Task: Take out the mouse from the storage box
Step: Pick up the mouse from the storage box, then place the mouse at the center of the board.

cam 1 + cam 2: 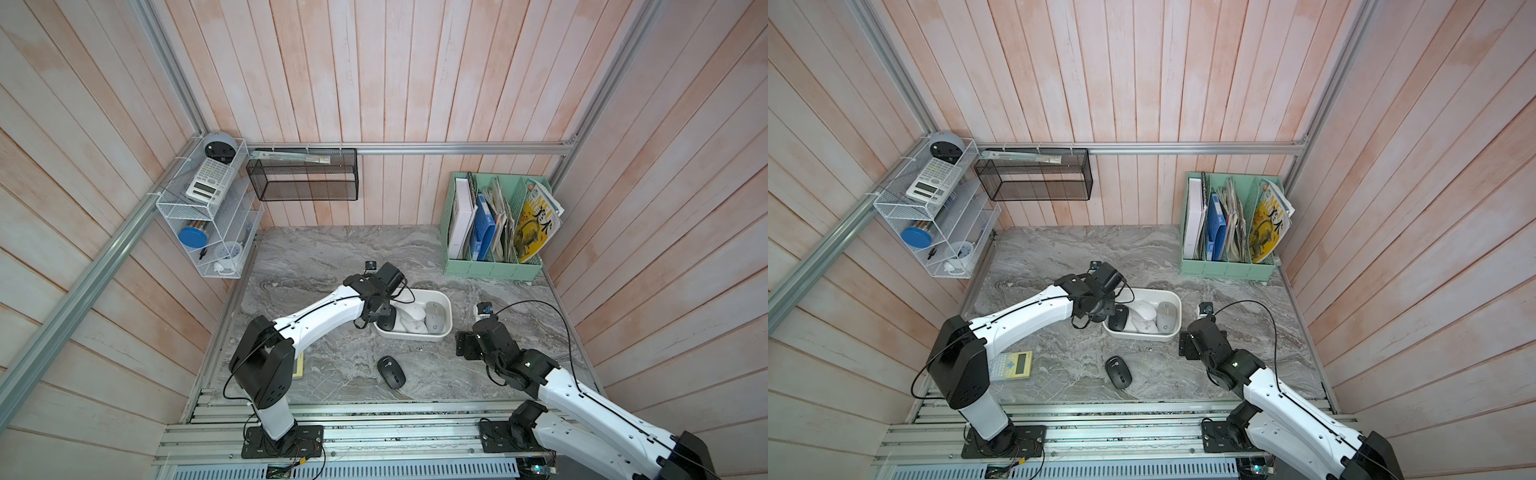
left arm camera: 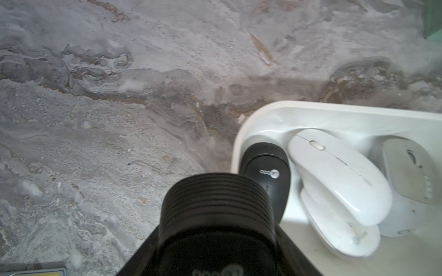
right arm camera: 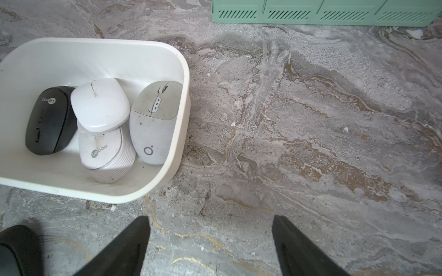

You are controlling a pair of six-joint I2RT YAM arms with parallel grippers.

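Note:
The white storage box sits mid-table and holds a black mouse, two white mice and a grey mouse. My left gripper is shut on another black mouse with ribbed sides, held over the box's left rim. In a top view the left gripper is mostly hidden under its wrist. My right gripper stands open above bare table, right of the box, with nothing between its fingers. In a top view the right gripper is near the box's right end.
A third black mouse lies on the table in front of the box. A yellow calculator lies beside the left arm's base. At the back are a mint-green file holder, a black mesh basket and a white wire rack.

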